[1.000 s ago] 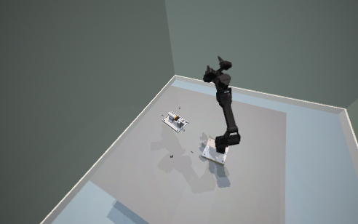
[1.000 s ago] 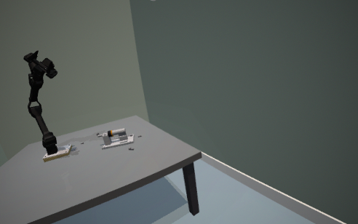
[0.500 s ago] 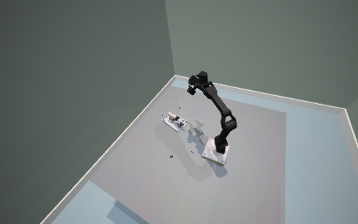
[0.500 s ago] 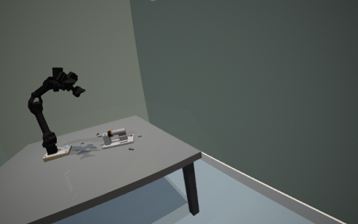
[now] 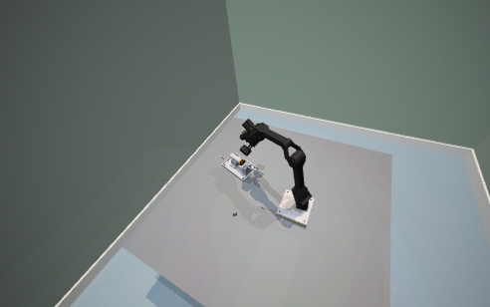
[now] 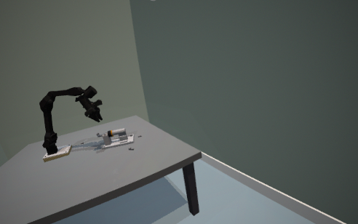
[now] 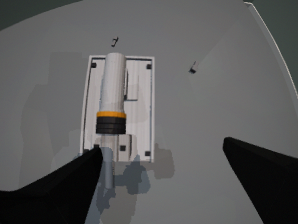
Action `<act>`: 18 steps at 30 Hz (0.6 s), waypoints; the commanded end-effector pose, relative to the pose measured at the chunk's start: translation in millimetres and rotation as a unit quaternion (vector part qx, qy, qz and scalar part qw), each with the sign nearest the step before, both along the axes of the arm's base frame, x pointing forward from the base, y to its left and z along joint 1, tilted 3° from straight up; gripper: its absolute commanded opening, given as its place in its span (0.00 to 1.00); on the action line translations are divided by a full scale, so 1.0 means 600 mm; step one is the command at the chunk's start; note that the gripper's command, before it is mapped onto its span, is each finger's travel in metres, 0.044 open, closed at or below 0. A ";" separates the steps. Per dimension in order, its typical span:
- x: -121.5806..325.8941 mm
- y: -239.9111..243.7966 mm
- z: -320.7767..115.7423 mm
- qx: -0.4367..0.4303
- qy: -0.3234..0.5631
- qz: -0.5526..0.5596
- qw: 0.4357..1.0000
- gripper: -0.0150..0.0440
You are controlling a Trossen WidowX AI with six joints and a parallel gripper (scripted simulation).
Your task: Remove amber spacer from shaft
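The big pale housing (image 5: pixel 235 157) (image 6: pixel 119 131) (image 7: pixel 114 82) looks like a cylinder, raised above a white base plate (image 6: pixel 117 145) (image 7: pixel 143 112). The amber spacer (image 6: pixel 111 133) (image 7: pixel 111 114) sits against its end. Several black spacers (image 7: pixel 111 126) follow in a stack, between the amber one and a smaller support block (image 7: pixel 124 147). The grey shaft (image 7: pixel 108 172) sticks out beyond this block on the arm's side. My gripper (image 6: pixel 100 120) (image 7: pixel 164 149) is open and empty, high above the fixture and pointing down at it. The shaft's far end is hidden.
Small dark pieces lie on the table: one (image 7: pixel 115 41) beyond the housing, one (image 6: pixel 131 148) (image 7: pixel 193 67) beside the plate, and one (image 5: pixel 263 207) (image 6: pixel 82 143) nearer the arm. The arm's white base (image 5: pixel 291 215) (image 6: pixel 58 154) stands on the same table (image 5: pixel 344 199) (image 6: pixel 145 160).
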State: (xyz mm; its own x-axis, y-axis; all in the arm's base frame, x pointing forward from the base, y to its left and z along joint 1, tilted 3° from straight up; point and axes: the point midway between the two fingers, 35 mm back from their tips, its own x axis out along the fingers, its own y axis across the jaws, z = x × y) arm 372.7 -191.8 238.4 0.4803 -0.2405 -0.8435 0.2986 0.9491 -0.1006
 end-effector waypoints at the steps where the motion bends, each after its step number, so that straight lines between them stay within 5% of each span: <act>1: 0.005 0.050 -0.071 0.065 0.078 -0.015 0.995 1.00; 6: -0.006 0.118 -0.151 0.128 0.193 -0.044 0.972 1.00; 18: -0.016 0.111 -0.154 0.129 0.197 -0.045 0.971 1.00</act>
State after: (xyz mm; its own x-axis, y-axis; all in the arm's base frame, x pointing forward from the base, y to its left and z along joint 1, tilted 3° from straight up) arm 363.9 -124.8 146.3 0.0980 -0.0243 -0.9949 0.3655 0.9307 0.0133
